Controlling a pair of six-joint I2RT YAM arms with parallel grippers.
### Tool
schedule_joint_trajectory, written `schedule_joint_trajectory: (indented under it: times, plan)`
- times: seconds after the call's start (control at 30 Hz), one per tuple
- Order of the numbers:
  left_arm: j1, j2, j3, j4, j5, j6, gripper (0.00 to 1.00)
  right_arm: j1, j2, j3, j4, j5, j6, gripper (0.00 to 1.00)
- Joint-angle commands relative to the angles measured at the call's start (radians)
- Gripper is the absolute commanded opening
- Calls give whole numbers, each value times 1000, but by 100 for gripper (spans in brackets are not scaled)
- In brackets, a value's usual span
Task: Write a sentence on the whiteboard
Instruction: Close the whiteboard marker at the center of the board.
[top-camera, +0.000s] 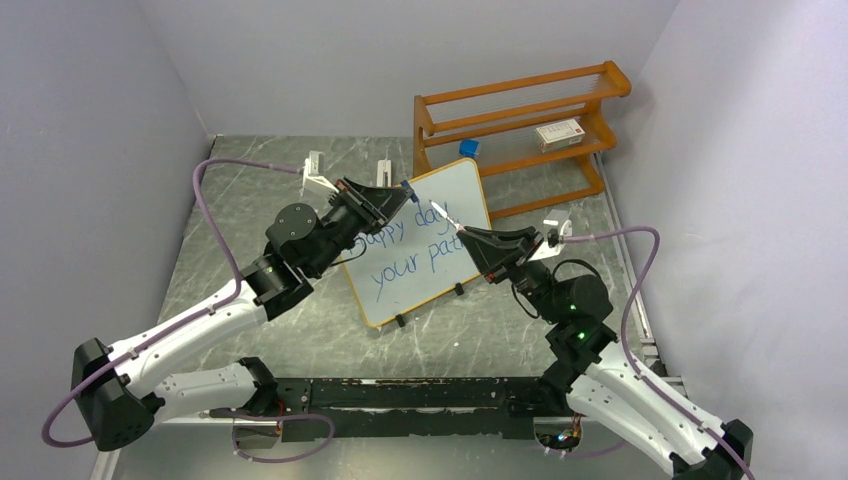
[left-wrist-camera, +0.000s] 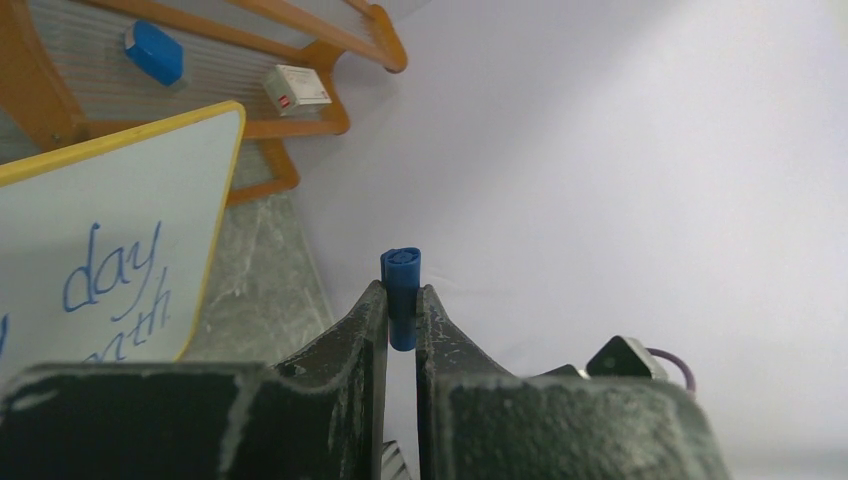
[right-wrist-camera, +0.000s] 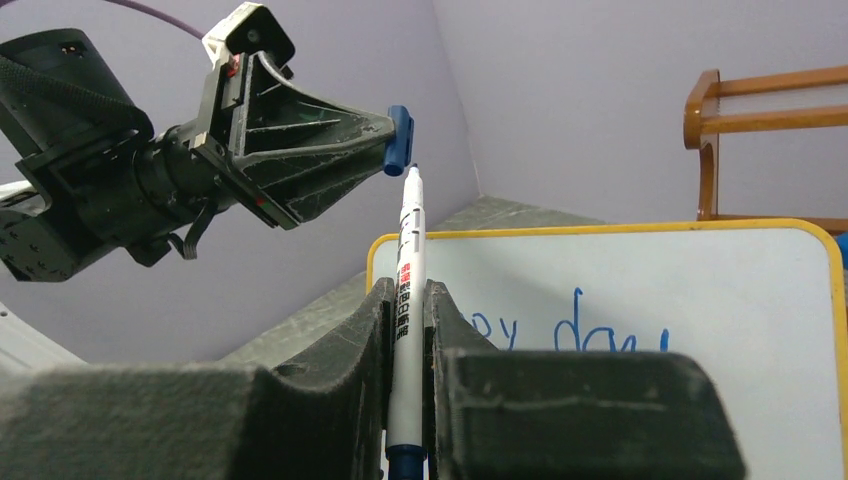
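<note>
Whiteboard (top-camera: 458, 188) stands tilted on its small black feet on the counter (top-camera: 250, 180), below and just beyond both pairs of fingers, in the space between them. The sentence (top-camera: 408, 257) is on its face in blue, in two lines; the overhead view shows "happy day" and "your pat", and the end of the second line is hidden behind the right fingers (right-wrist-camera: 360, 330). These are closed narrow on the middle of a white marker (right-wrist-camera: 408, 260), whose tip points up and away from them. The left fingers (left-wrist-camera: 362, 330) are closed narrow on a small blue cap (left-wrist-camera: 401, 265), which sticks out past their tips. In the right wrist view the marker tip is just under the cap and they seem apart, but I cannot tell it for sure. I judge that the writing is done and the step in hand is to put the cap back.

I expect the board is light and stiff, with a smooth face, so a push from the fingers could slide it or tip it on its feet. The ink would probably smear if something rubs it. If it must be moved, the yellow frame at the edge is the good place to hold, not the written face. An orange shelf rack (top-camera: 520, 95) stands farther beyond the fingers.
</note>
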Motion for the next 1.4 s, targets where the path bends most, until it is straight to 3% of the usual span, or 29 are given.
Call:
schedule_joint_trajectory:
  times: [0.0, 1.37]
  plan:
    - [7, 13, -17, 126, 3, -57, 5, -5, 26, -8, 111, -18, 3, 0]
    - [7, 52, -25, 208, 71, -87, 5, -4, 46, -16, 111, 3, 10, 0]
